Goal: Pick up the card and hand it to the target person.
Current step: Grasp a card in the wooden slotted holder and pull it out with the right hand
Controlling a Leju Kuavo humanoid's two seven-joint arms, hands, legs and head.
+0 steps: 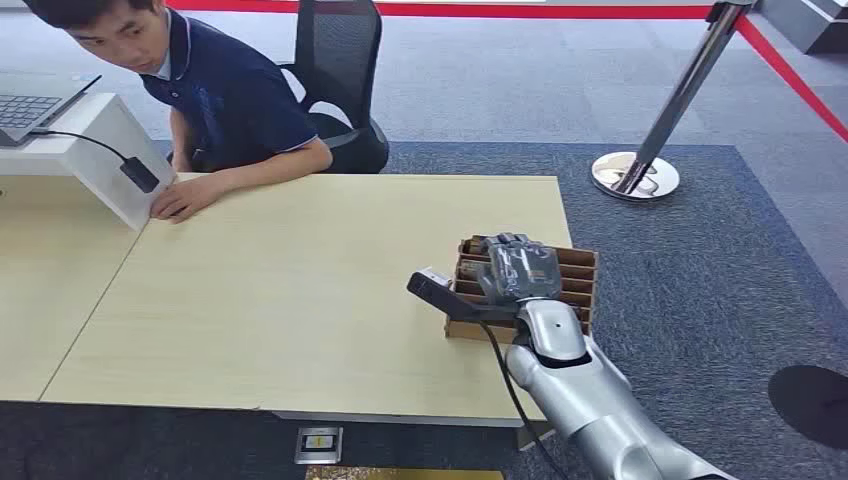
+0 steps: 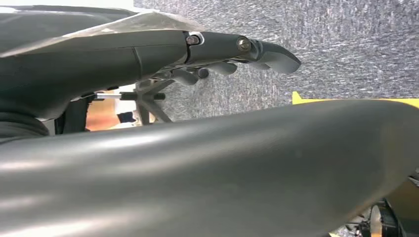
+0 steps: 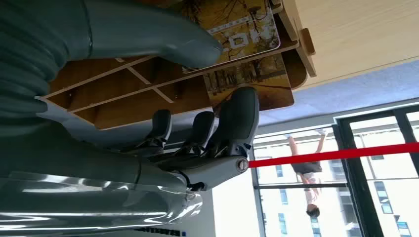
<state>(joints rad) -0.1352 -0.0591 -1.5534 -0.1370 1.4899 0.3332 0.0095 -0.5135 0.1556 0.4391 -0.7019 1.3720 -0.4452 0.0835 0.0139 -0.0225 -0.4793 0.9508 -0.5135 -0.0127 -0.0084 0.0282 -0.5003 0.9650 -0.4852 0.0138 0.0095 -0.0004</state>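
The tabletop [image 1: 300, 290] spreads before me, a person [image 1: 215, 95] seated at eleven o'clock. At four o'clock my right robot hand [image 1: 515, 268] covers the slotted wooden rack [image 1: 578, 290]. My wrist camera alone reveals the card [image 3: 242, 29] standing there, thumb and fingers closing either side, contact unclear. My left robot hand [image 2: 232, 57] hangs half-curled, holding nothing.

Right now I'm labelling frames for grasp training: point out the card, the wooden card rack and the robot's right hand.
card [image 3: 237, 34], right wrist view, printed face.
wooden card rack [image 1: 580, 275], head view, slotted top.
right hand [image 1: 520, 268], head view, back of the hand.
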